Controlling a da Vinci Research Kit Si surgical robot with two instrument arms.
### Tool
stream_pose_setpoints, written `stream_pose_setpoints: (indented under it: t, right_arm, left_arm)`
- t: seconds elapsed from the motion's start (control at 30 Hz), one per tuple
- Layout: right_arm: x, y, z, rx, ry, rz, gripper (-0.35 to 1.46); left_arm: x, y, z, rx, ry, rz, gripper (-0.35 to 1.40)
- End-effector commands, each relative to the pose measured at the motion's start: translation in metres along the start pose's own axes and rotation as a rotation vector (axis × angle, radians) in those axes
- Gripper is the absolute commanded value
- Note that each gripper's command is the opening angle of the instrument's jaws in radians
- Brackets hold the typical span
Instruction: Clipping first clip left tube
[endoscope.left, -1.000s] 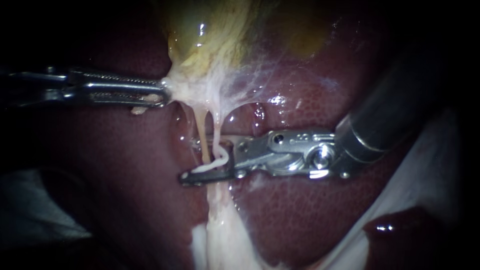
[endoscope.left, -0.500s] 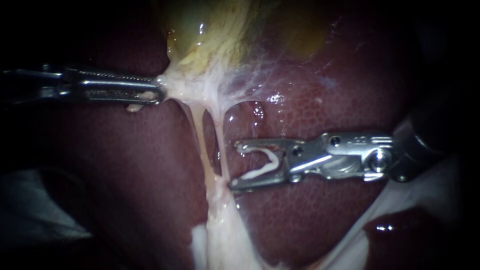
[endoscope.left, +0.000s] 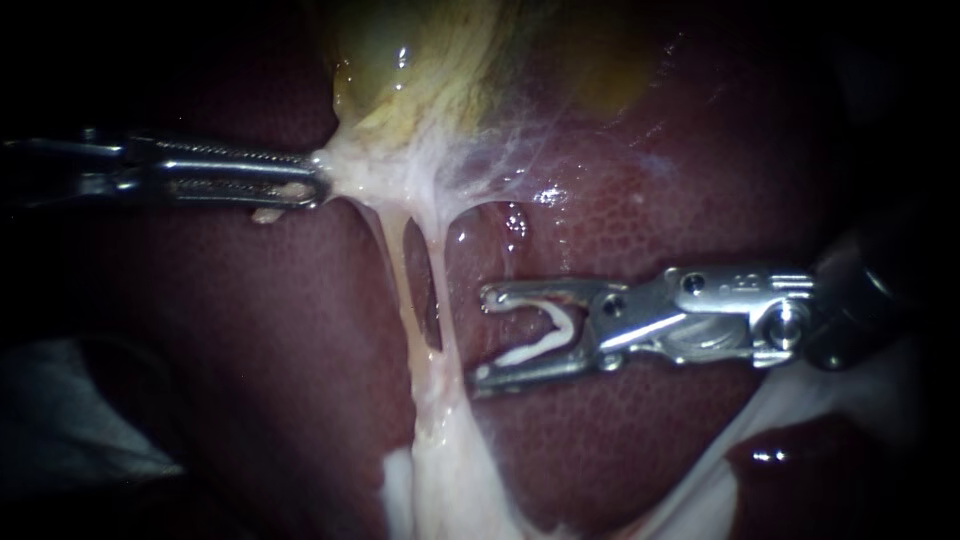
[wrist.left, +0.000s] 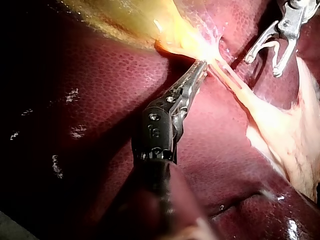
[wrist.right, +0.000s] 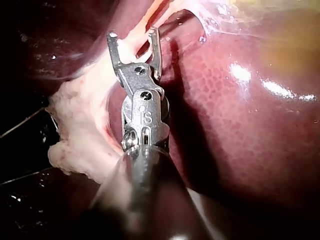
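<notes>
Between the two instruments: two pale tubes are seen side by side, stretched from the gallbladder (endoscope.left: 430, 70) down across the liver (endoscope.left: 620, 430).
Left tube (endoscope.left: 395, 260): positioned on the side of the left instrument, separated from the right tube (endoscope.left: 440, 275) by a narrow dark gap; both are joined lower down into one wider pale band.
Left instrument (endoscope.left: 318, 185): brought in level from the left; its jaws are pressed together on the pale tissue (endoscope.left: 360, 175) at the base of the gallbladder, which is drawn taut toward it.
Left wrist view: the same grasp is shown, with the left instrument (wrist.left: 200, 67) closed on pale tissue where the tubes begin, and the right instrument (wrist.left: 262, 66) seen ahead of it, beyond the tubes.
Right instrument (endoscope.left: 480, 338): brought in from the right; its jaws are spread wide, pointed at the tubes.
Clip (endoscope.left: 545, 335): a white V-shaped clip is carried between the spread jaws, one leg against each jaw.
Clearance: the clip is held apart from both tubes; the lower jaw tip is placed just beside the right tube, the upper tip further off.
Right wrist view: the right instrument (wrist.right: 132, 34) is shown with both jaw tips short of the pale strands ahead of it.
</notes>
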Motion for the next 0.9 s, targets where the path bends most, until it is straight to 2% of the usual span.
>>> stream_pose_setpoints:
  t: [0.03, 0.23, 0.5, 0.7, 0.9]
  right_arm:
    - [0.0000, -0.0001, 0.0003, 0.004, -0.001, -0.002, 0.49]
    - [0.0004, -0.0002, 0.0013, 0.015, -0.004, -0.002, 0.49]
    - [0.0000, -0.0001, 0.0030, 0.030, -0.005, 0.008, 0.49]
    - [-0.0016, 0.0003, 0.0049, 0.057, -0.009, 0.012, 0.49]
    - [-0.0034, 0.0019, 0.0051, 0.063, -0.012, 0.025, 0.49]
  left_arm:
    - [0.0000, 0.0000, 0.0000, 0.000, 0.000, 0.000, -0.35]
    - [0.0000, 0.0000, 0.0000, 0.000, 0.000, 0.000, -0.35]
    - [0.0000, 0.0000, 0.0001, 0.000, 0.000, 0.000, -0.35]
    - [0.0000, 0.0000, 0.0001, 0.000, 0.000, 0.000, -0.35]
    - [0.0000, 0.0000, 0.0001, 0.000, 0.000, 0.000, -0.35]
